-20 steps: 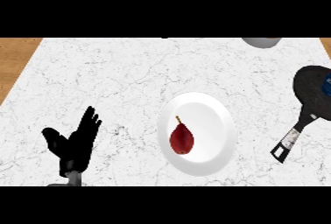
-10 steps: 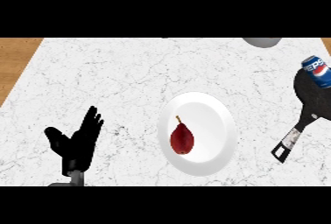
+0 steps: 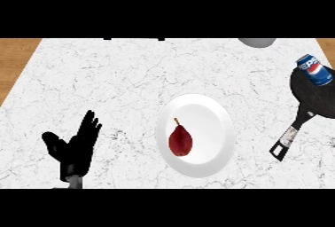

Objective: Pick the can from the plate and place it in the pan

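Observation:
A blue can (image 3: 314, 69) with a red and white logo lies tilted in the black pan (image 3: 315, 97) at the right edge. The pan's handle (image 3: 290, 138) points down and to the left. A white plate (image 3: 196, 135) sits at the middle of the counter and holds a dark red pear (image 3: 180, 140). My left hand (image 3: 75, 148) rests open at the lower left, fingers up, well apart from the plate. My right hand does not show.
A grey round object (image 3: 256, 42) is cut off by the top edge, right of centre. Wooden floor (image 3: 14, 62) shows past the marble counter's left edge.
The can has come fully into sight in the pan; a second ago only a blue patch showed there. The view has shifted slightly. My left hand has barely moved.

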You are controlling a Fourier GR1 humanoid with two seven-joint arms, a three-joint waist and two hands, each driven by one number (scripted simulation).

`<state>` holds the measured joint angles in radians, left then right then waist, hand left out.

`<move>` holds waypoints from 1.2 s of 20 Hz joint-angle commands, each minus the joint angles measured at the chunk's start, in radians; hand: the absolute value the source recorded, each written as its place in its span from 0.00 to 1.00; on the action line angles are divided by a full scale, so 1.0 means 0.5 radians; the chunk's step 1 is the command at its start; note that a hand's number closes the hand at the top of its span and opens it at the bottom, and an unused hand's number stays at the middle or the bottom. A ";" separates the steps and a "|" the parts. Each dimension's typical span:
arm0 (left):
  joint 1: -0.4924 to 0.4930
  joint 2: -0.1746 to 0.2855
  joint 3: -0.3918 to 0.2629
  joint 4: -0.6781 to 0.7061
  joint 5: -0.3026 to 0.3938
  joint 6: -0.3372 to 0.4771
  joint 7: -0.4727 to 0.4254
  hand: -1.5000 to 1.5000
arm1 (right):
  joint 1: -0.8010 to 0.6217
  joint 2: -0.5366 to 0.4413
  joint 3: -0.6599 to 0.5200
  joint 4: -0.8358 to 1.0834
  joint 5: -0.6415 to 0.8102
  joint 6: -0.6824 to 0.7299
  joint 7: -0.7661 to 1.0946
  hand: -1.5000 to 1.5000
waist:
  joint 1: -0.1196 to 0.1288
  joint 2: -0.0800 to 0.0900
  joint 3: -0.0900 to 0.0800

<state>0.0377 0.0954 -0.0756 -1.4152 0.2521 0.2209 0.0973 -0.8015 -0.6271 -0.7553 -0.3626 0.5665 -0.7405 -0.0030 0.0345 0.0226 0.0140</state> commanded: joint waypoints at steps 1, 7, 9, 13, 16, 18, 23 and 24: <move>-0.011 0.004 0.009 -0.017 -0.015 0.027 0.012 0.50 | 0.119 0.105 -0.275 -0.139 -0.386 0.201 -0.443 0.00 | -0.043 -0.018 -0.006; 0.030 0.028 0.024 -0.070 -0.019 0.054 0.081 0.50 | 0.380 0.100 -0.476 -0.186 -0.743 0.791 -0.937 0.00 | -0.064 -0.041 -0.020; 0.064 -0.021 0.024 0.010 0.004 -0.007 -0.049 0.50 | 0.417 0.199 -0.449 -0.135 -0.774 0.864 -1.059 0.00 | -0.049 -0.037 -0.023; -0.047 0.001 0.079 0.168 -0.011 -0.037 -0.064 0.50 | 0.473 0.254 -0.348 -0.190 -0.847 0.938 -1.121 0.00 | -0.060 -0.040 -0.027; -0.092 0.056 0.143 0.124 0.006 -0.047 0.031 0.50 | 0.561 0.295 -0.158 -0.550 -0.865 0.940 -0.799 0.00 | -0.080 -0.050 -0.030; 0.159 0.015 0.055 -0.067 -0.034 -0.025 0.010 0.50 | 0.703 0.498 -0.129 -0.857 -0.906 0.827 -0.711 0.00 | -0.087 -0.058 -0.031; 0.175 0.010 0.036 -0.187 -0.069 0.002 0.105 0.50 | 0.918 0.626 0.029 -1.271 -0.933 0.702 -0.472 0.00 | -0.078 -0.053 -0.030; 0.054 0.005 0.095 -0.097 -0.057 0.004 0.101 0.50 | 0.916 0.605 0.068 -1.285 -0.963 0.655 -0.446 0.00 | -0.074 -0.049 -0.029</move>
